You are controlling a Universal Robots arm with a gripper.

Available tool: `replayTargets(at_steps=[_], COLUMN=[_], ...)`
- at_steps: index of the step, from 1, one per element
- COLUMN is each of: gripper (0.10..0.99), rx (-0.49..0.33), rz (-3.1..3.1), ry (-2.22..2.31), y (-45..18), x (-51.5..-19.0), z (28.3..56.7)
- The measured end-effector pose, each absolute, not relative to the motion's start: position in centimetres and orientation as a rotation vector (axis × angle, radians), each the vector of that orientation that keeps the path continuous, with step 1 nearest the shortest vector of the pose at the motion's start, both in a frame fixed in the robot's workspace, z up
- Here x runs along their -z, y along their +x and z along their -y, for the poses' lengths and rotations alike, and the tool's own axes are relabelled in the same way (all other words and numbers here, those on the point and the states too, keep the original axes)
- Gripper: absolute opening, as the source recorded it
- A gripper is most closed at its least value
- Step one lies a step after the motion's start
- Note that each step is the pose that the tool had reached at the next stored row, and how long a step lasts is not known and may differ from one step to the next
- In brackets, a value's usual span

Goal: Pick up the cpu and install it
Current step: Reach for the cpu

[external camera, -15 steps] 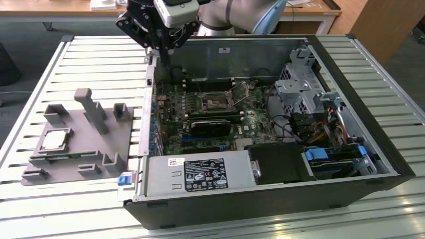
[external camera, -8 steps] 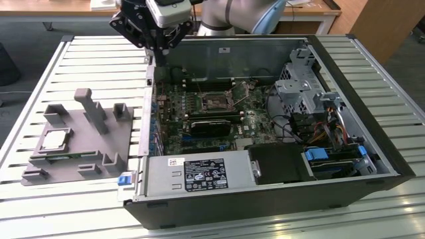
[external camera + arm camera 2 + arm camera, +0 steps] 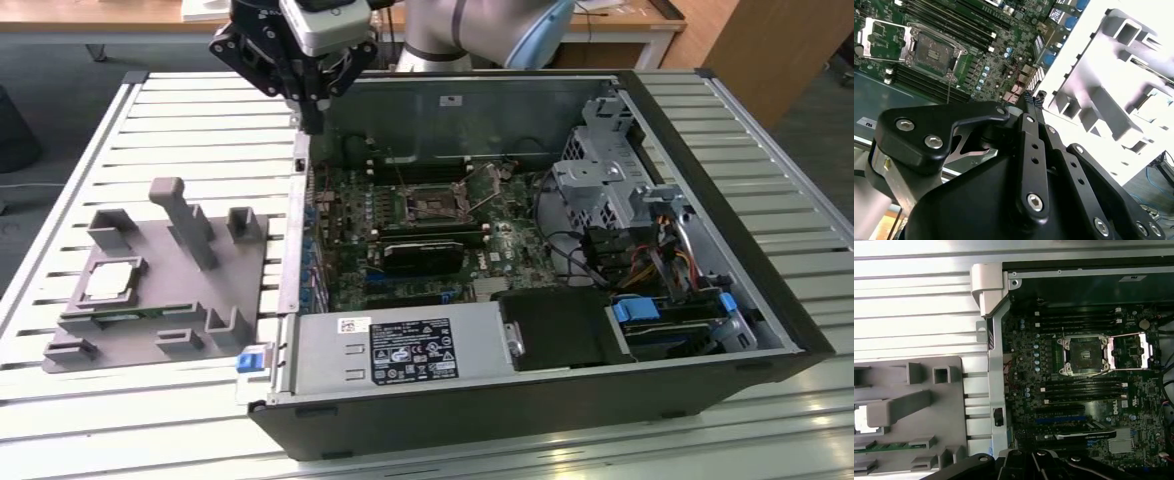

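The tool (image 3: pixel 312 122) hangs above the case (image 3: pixel 534 420) wall; the second wrist view shows it pinched narrow and empty. The exterior view shows the cpu (image 3: pixel 110 281) in the grey fixture (image 3: pixel 183 218) on the worktop (image 3: pixel 187 130), well apart.

The cpu (image 3: pixel 110 280) has a shiny, silvery metal top. The fixture (image 3: pixel 200 290) it lies on is dull grey plastic and looks smooth. The table (image 3: pixel 187 130) is made of pale metal slats with a soft shine. The computer case (image 3: pixel 561 420) is black and matt outside, with bare grey metal inside. The gripper (image 3: pixel 1032 97) is matt black with shiny metal screws. The circuit board (image 3: pixel 1024 365) is green and a little glossy.
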State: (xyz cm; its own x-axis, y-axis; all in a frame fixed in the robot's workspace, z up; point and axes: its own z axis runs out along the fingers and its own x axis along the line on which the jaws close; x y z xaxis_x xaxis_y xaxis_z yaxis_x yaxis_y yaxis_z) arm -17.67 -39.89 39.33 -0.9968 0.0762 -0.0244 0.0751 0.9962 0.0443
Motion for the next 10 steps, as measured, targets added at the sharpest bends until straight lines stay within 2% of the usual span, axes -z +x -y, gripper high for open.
replayTargets(at_steps=[10], gripper=[0.106], rx=[-0.068], rz=[-3.113], ry=[0.118], y=[-18.52], x=[-39.33], z=[39.89])
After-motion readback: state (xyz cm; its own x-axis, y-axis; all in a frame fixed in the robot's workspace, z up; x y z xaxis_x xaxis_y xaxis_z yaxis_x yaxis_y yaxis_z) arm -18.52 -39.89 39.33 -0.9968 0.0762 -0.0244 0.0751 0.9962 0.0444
